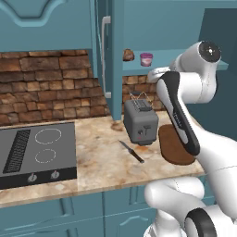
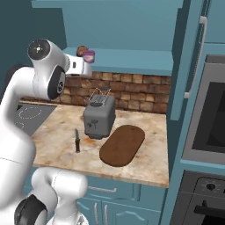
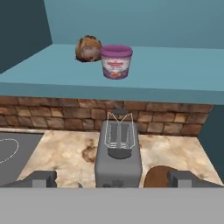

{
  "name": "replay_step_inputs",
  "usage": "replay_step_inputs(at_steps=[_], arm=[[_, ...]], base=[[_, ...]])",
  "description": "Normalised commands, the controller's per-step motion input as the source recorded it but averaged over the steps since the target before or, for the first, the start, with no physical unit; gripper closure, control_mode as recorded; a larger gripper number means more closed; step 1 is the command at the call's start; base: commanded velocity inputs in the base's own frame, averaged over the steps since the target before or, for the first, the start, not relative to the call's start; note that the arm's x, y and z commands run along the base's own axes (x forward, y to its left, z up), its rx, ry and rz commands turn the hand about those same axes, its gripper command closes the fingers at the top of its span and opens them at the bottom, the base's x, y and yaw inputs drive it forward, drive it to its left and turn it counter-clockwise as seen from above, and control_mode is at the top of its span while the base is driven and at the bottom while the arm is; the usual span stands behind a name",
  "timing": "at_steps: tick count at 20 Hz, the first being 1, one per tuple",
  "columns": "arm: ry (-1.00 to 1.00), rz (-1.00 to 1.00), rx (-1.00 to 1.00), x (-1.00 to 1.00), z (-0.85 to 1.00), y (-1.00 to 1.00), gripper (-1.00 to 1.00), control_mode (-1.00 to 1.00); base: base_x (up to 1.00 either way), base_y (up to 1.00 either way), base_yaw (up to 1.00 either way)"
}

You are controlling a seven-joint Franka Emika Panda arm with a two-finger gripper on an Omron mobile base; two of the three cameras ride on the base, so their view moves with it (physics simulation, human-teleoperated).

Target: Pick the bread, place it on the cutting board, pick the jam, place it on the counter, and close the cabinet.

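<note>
The bread (image 3: 87, 49), a brown bun, sits on the shelf of the open teal cabinet (image 1: 113, 51) with the pink-purple jam (image 3: 116, 61) jar just to its right. Both also show in the base views: bread (image 1: 128, 55) (image 2: 81, 50), jam (image 1: 146, 59) (image 2: 89, 56). My gripper (image 3: 113, 178) is open and empty. It hovers in front of the shelf, a little below it, above the toaster. The hand (image 1: 156, 72) (image 2: 83, 68) is still well short of the jam. The dark oval cutting board (image 1: 173, 146) (image 2: 123, 145) lies bare on the marbled counter (image 1: 97, 157), right of the toaster.
A grey toaster (image 1: 140, 121) (image 2: 99, 116) stands on the counter under the shelf. A knife (image 1: 132, 152) (image 2: 77, 140) lies in front of it. The black stovetop (image 1: 37, 152) is at the left. A wall oven (image 2: 206, 123) stands at the right. The cabinet door (image 2: 189, 57) hangs open.
</note>
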Motion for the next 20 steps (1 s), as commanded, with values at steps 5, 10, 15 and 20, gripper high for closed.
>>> replay_step_inputs(at_steps=[5,10,15,20], arm=[[0.00,0.00,0.00,0.13,0.09,0.00,-1.00,-1.00],[0.00,0.00,0.00,0.19,0.09,0.00,-1.00,-1.00],[0.00,0.00,0.00,0.19,0.01,0.00,-1.00,-1.00],[0.00,0.00,0.00,0.20,0.01,0.00,-1.00,-1.00]], base=[[0.00,0.00,0.00],[0.00,0.00,0.00],[0.00,0.00,0.00],[0.00,0.00,0.00]])
